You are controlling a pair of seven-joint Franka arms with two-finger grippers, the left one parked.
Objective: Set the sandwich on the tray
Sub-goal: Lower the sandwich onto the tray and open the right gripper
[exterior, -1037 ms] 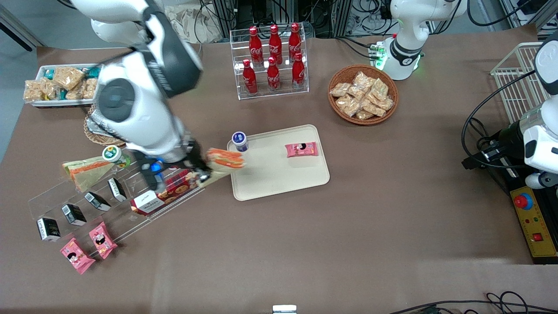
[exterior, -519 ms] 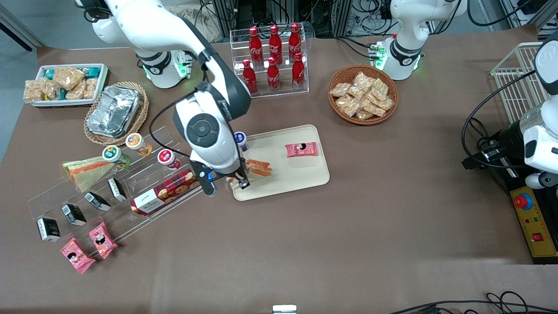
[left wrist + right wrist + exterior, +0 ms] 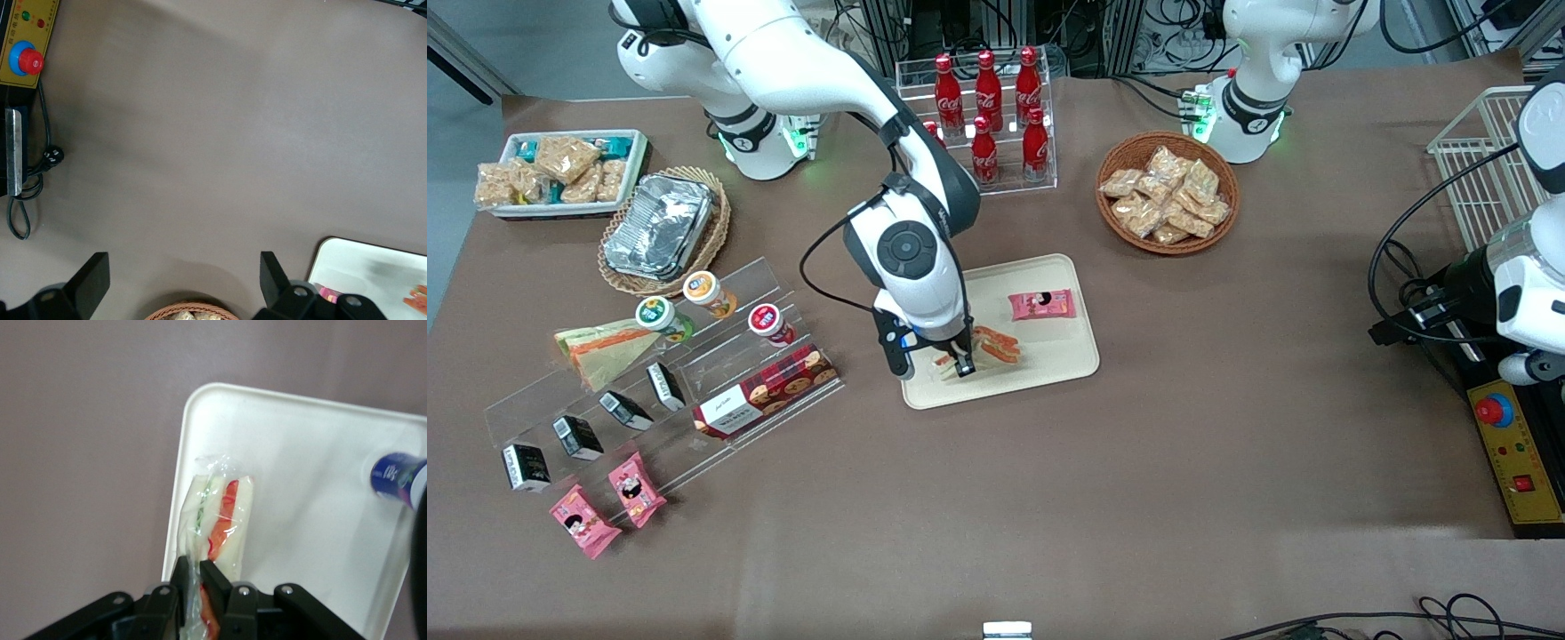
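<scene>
My right gripper (image 3: 952,364) (image 3: 199,570) is shut on the clear-wrapped sandwich (image 3: 997,345) (image 3: 223,513) near its middle, a wedge of white bread with orange-red and green filling. The sandwich is over the cream tray (image 3: 1054,360) (image 3: 300,447), in the half nearer the front camera and close to the rim. I cannot tell whether it touches the tray. A second, near-identical sandwich (image 3: 603,347) lies on the clear shelf toward the working arm's end.
On the tray lie a pink snack packet (image 3: 1041,305) and a blue-capped bottle (image 3: 395,475). A clear tiered shelf (image 3: 720,391) with snacks stands beside the tray. Farther from the camera are a cola rack (image 3: 984,124), a wicker basket (image 3: 1168,191) and a foil tray (image 3: 658,227).
The gripper has carried the sandwich from beside the clear shelf to over the tray, moving toward the parked arm's end and lower. Its grip on the sandwich is unchanged.
</scene>
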